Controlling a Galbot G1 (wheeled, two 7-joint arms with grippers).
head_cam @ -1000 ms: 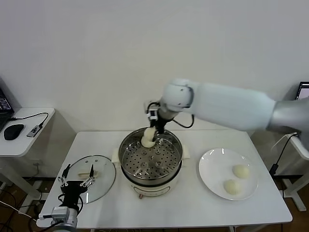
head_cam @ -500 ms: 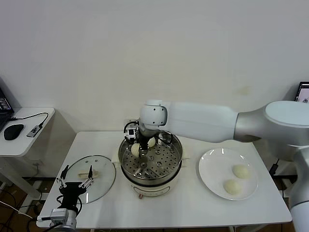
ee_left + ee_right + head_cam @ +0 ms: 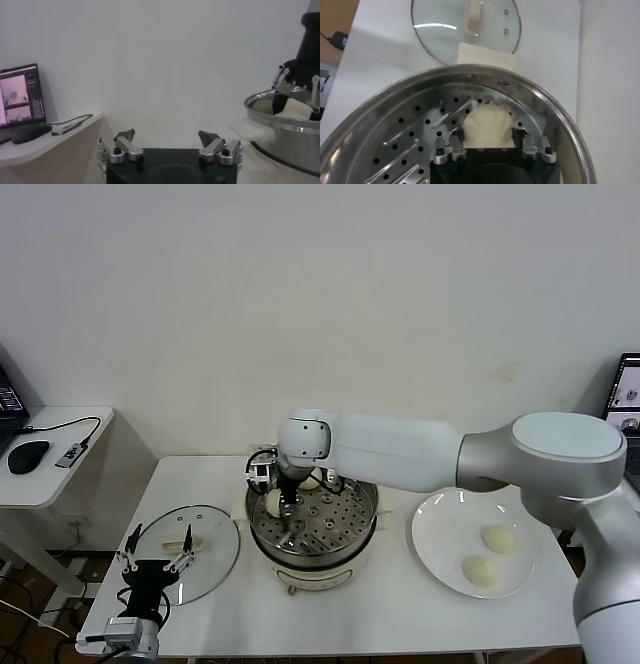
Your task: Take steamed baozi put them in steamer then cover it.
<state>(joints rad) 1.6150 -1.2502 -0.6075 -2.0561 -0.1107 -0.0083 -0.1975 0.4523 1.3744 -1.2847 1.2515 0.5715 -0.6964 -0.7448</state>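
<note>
The steamer stands mid-table. My right gripper reaches down into its left side and is letting go of a cream-white baozi. In the right wrist view the baozi sits between the fingers of my right gripper, on the perforated tray by the steamer wall. A second baozi lies at the steamer's back. Two more baozi lie on the white plate. The glass cover lies flat, left of the steamer. My left gripper is open and empty at the front left.
A side table with a mouse and a cable stands left of the main table. The left wrist view shows my left gripper, a screen, and the steamer wall. The cover also shows in the right wrist view.
My right gripper has moved left and down with the baozi, from the steamer's back rim to its left side on the tray. The left arm has not moved.
</note>
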